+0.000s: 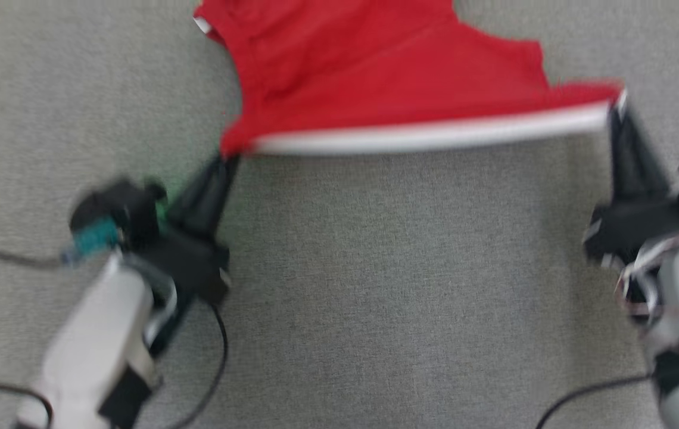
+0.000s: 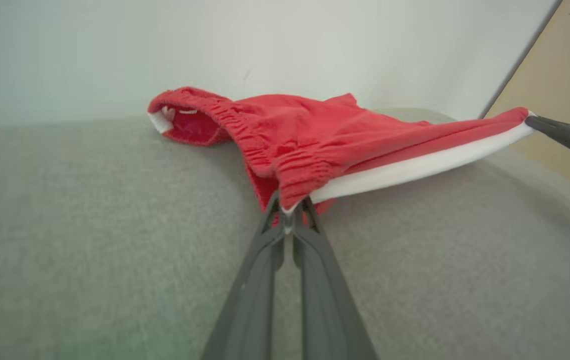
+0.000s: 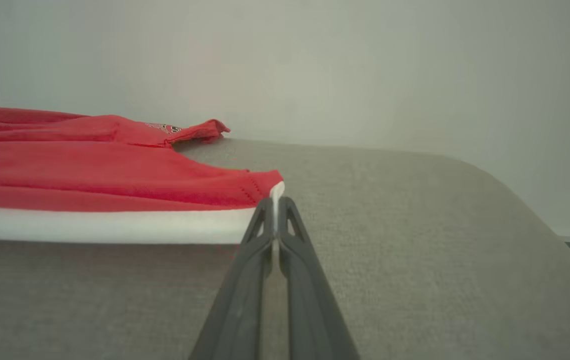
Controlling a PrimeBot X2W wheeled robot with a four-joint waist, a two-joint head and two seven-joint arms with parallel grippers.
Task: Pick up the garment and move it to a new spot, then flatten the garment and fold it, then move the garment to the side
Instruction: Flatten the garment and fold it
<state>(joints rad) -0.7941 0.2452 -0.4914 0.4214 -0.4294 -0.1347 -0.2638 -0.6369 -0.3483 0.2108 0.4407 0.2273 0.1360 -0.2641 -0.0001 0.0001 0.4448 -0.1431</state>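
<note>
Garment: red cloth shorts with a white side stripe (image 1: pixel 375 77), far middle of the grey fabric-covered counter (image 1: pixel 375 286), near edge stretched taut between both tools.
Left tool (image 1: pixel 229 159): clamped on the elastic waistband corner.
Right tool (image 1: pixel 616 107): clamped on the hem corner.
Progress: probably repositioning or flattening; folding and the side move remain.
</note>
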